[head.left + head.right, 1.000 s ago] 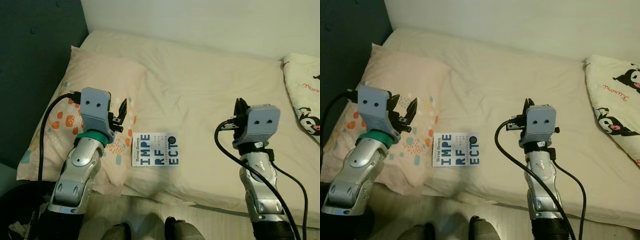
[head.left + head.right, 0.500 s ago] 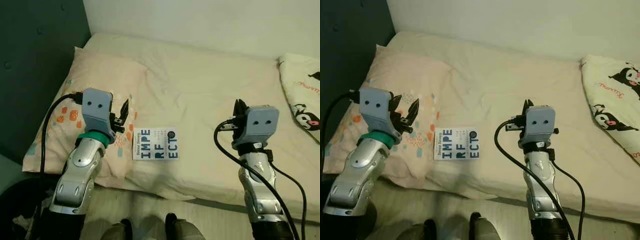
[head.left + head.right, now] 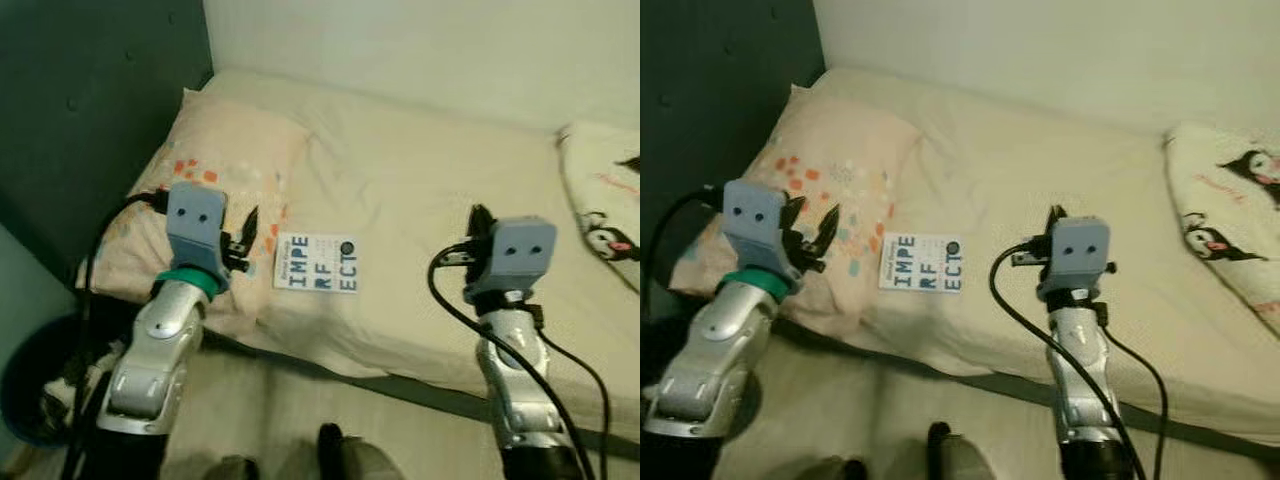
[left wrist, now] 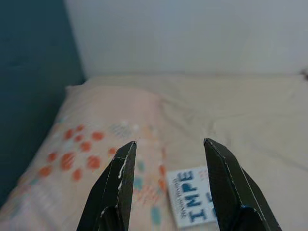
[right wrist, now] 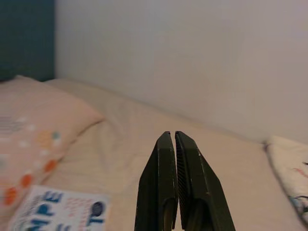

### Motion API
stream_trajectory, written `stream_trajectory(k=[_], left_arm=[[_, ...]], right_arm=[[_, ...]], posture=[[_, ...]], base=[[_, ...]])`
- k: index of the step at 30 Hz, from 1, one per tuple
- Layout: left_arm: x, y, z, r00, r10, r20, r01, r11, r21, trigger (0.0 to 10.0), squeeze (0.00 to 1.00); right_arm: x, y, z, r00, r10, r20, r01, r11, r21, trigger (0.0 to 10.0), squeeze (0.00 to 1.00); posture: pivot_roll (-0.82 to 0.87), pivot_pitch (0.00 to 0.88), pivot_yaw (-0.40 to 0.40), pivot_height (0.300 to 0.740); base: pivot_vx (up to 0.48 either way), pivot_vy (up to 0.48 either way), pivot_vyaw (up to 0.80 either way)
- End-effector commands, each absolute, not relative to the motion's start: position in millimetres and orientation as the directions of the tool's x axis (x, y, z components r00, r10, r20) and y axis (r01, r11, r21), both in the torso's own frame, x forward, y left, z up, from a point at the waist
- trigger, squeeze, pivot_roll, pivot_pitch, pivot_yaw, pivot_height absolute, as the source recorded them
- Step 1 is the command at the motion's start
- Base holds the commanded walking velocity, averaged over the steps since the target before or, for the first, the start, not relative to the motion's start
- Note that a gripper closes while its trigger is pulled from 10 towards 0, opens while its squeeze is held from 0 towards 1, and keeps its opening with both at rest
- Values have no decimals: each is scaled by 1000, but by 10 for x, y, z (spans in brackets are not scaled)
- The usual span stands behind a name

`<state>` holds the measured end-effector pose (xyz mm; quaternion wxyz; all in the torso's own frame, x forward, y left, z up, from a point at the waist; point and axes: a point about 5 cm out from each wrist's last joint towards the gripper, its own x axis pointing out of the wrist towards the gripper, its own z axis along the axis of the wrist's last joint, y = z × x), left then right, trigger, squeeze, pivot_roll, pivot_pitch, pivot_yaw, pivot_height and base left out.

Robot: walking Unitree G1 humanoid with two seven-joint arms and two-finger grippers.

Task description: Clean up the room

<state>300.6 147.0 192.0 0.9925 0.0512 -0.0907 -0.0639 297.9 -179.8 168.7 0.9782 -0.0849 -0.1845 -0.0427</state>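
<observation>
left gripper [image 4: 166,185] fingers apart; right gripper [image 5: 174,180] seemingly closed

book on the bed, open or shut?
Shut. The book lies flat on the bed, cover up with its title showing, beside the pillow; no pages spread.

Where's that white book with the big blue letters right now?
The white book with blue letters lies flat on the cream bed sheet, beside the spotted peach pillow, just to the right of the open left gripper.
</observation>
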Motion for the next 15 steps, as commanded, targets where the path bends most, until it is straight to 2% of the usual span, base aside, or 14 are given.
stream_trajectory(k=[1,15], left_arm=[[2993,1449,1877,976,-146,160,129,985,112,10000,0],[2988,1457,1870,977,-144,156,127,985,113,10000,0]], right_arm=[[2970,-1830,1649,933,-58,356,119,981,-154,10000,0],[2978,-1825,1625,936,-59,346,117,982,-148,10000,0]], posture=[[-65,99,-20,740],[-62,100,-17,740]], base=[[-285,0,0],[-286,0,0]])
